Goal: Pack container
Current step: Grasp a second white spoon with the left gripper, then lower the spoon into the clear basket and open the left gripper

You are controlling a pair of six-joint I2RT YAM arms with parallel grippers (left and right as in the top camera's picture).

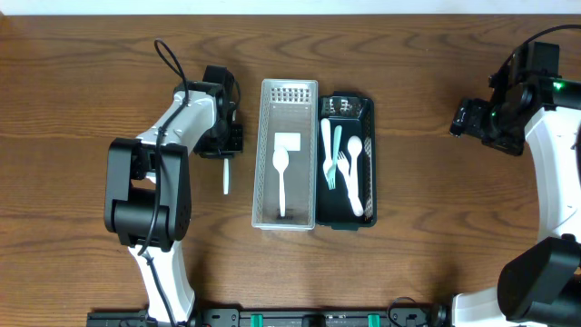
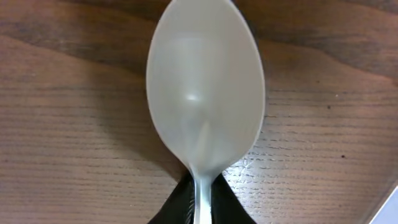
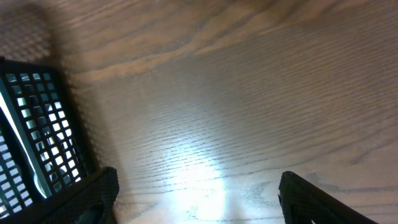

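My left gripper (image 1: 224, 153) is shut on the handle of a white plastic spoon (image 1: 226, 177), low over the table left of the containers. In the left wrist view the spoon's bowl (image 2: 205, 93) fills the frame and the fingers (image 2: 202, 202) pinch its neck. A clear perforated container (image 1: 268, 154) holds one white spoon (image 1: 281, 173). A black tray (image 1: 368, 118) beside it holds white and teal cutlery (image 1: 340, 163). My right gripper (image 1: 467, 118) is open and empty over bare table at the right; its fingers (image 3: 199, 199) are wide apart.
The black tray's mesh wall (image 3: 31, 137) shows at the left edge of the right wrist view. The two containers stand side by side mid-table. Wood table surface (image 1: 427, 227) surrounds them.
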